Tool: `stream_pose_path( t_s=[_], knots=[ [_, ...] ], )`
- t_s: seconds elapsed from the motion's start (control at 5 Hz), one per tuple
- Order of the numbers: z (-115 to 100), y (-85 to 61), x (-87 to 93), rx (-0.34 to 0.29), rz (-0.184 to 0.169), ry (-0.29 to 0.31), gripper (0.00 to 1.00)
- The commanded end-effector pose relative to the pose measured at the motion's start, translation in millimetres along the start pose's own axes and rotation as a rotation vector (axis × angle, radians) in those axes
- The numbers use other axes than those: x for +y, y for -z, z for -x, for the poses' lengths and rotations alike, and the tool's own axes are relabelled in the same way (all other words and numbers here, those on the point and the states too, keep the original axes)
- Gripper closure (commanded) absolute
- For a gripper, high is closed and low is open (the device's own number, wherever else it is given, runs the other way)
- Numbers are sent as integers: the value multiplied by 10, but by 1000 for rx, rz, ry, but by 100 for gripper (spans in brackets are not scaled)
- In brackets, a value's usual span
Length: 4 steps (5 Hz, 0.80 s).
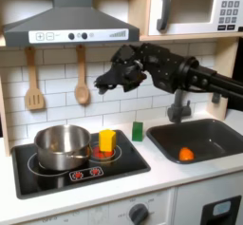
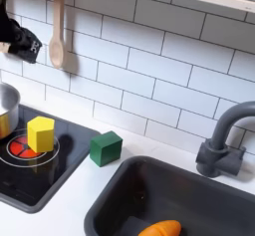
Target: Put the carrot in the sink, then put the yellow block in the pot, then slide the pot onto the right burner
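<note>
The orange carrot (image 1: 186, 154) (image 2: 159, 228) lies on the floor of the dark grey sink (image 1: 220, 134) (image 2: 120, 195). On the right burner (image 1: 106, 154) (image 2: 22, 152) of the black cooktop stands the yellow block (image 1: 107, 140) (image 2: 40, 133). The steel pot (image 1: 63, 145) (image 2: 6, 106) sits over the left burner. My gripper (image 1: 106, 82) (image 2: 18, 41) hangs in the air above the cooktop, well above the yellow block. It is open and holds nothing.
A green block (image 1: 138, 131) (image 2: 105, 147) stands on the counter between cooktop and sink. The faucet (image 1: 177, 105) (image 2: 219, 145) rises behind the sink. Wooden utensils (image 1: 82, 82) (image 2: 58, 36) hang on the tiled wall. A range hood (image 1: 66, 25) and a microwave (image 1: 195, 9) are overhead.
</note>
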<state>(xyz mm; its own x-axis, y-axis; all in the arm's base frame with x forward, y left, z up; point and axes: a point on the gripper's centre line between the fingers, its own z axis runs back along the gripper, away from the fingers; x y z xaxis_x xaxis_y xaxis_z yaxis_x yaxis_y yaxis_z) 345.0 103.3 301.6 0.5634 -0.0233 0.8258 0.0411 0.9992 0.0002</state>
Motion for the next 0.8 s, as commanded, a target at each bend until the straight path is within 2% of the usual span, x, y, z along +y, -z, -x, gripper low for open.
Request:
stream_pose_path(
  t_s=[0.0,0.2,0.4,0.6],
  knots=[
    [-3,-2,-1,0,1,1,0],
    [14,70,25,18,-9,-28,0],
    [-14,59,41,77,56,-27,0],
    [-75,133,-28,174,97,18,0]
  ],
)
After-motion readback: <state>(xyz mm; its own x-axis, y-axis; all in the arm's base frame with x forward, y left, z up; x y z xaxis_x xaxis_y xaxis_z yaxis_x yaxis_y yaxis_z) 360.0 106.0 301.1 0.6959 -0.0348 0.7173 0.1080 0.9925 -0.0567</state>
